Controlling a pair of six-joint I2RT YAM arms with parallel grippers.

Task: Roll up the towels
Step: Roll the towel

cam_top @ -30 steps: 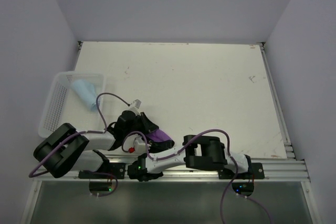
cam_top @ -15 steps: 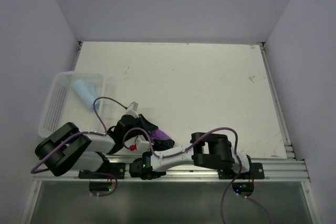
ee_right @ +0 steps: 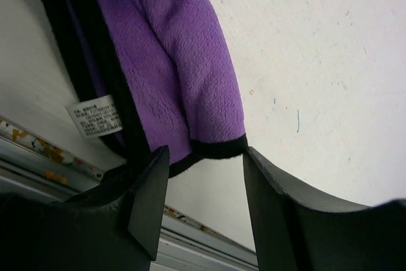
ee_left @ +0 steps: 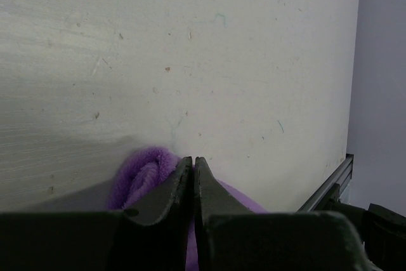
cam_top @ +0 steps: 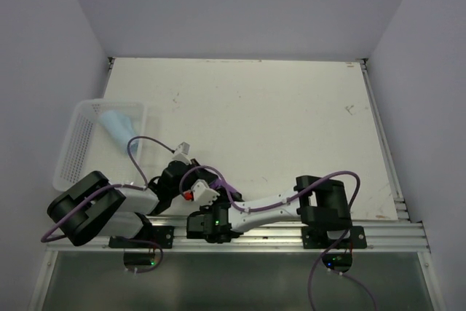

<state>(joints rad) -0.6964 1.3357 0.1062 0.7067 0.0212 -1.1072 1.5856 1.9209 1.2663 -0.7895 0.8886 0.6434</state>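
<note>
Dark towel [ee_right: 177, 61] at the table's [ee_right: 330, 42] 6 o'clock edge.
Left gripper [ee_left: 192, 164] clenches its purple fold; right gripper [ee_right: 204, 179] stands released; bare table toward 12 o'clock.

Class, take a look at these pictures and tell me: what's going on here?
Two robot arms are working on a dark towel with a purple face, at the near edge of the table. The left pincer is shut on a purple fold of it. The right pincer stands open, a finger on either side of the towel's black-edged corner. A light blue towel lies in the white basket.
</note>
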